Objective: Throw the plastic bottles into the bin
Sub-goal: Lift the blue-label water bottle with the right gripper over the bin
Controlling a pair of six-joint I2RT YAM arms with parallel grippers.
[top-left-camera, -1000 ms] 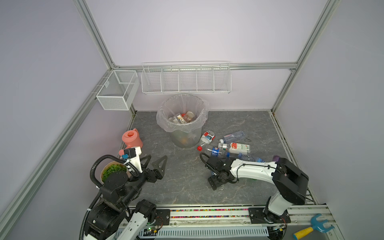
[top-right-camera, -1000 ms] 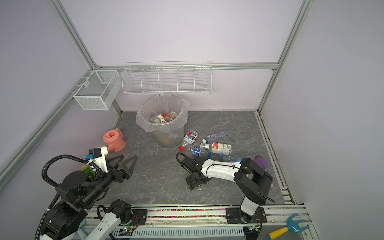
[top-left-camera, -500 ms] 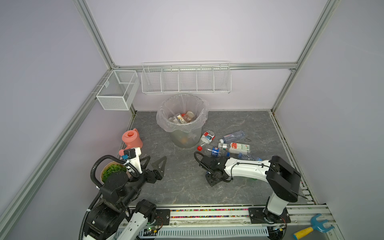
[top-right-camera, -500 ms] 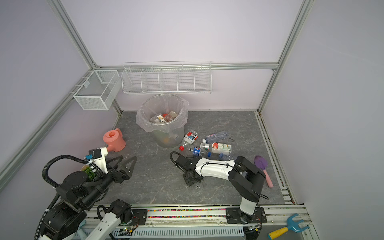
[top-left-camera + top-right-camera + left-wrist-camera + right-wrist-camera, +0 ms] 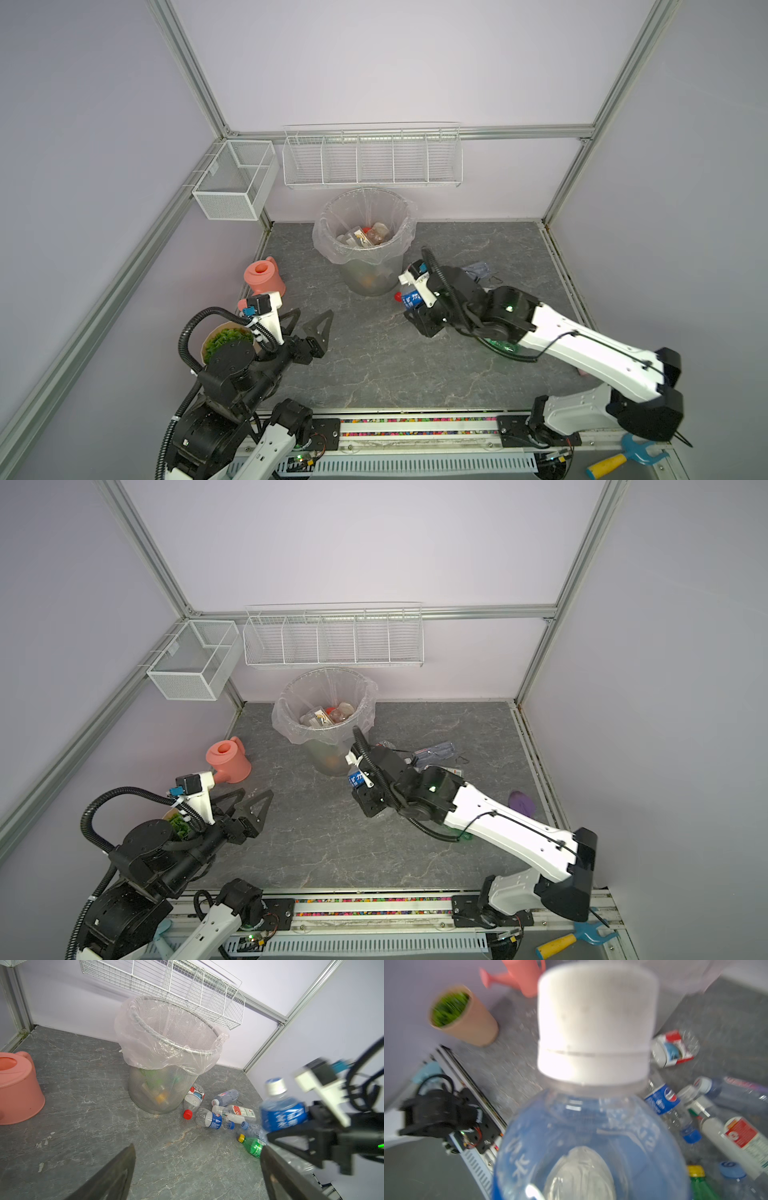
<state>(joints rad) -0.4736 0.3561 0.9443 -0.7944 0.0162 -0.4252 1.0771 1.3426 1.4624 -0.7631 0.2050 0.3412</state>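
The right end effector (image 5: 417, 302) is clamped on a blue-labelled bottle (image 5: 410, 296) with a white cap. It holds the bottle roughly upright, cap upward, just beside the near right side of the bin (image 5: 371, 277) and below its rim. In the right wrist view this bottle (image 5: 591, 1109) fills most of the frame and is blurred. From the left wrist view the same bottle (image 5: 282, 1110) appears raised above the table (image 5: 104, 1118). Behind it a cluster of plastic bottles lies on its sides at the foot of the bin (image 5: 162, 1088): a red-capped bottle (image 5: 193, 1098) touching the bin's base, a clear bottle with a blue label (image 5: 212, 1120), a white bottle with a red label (image 5: 236, 1112), a bluish bottle (image 5: 227, 1097) and a green bottle (image 5: 253, 1145). More bottles rest inside the bin (image 5: 365, 237), whose clear bag is folded over the rim. The left end effector (image 5: 307, 326) hovers empty with its jaws spread wide, well apart from the bin, near a pink watering can (image 5: 264, 277) and a beige plant pot (image 5: 224, 341).
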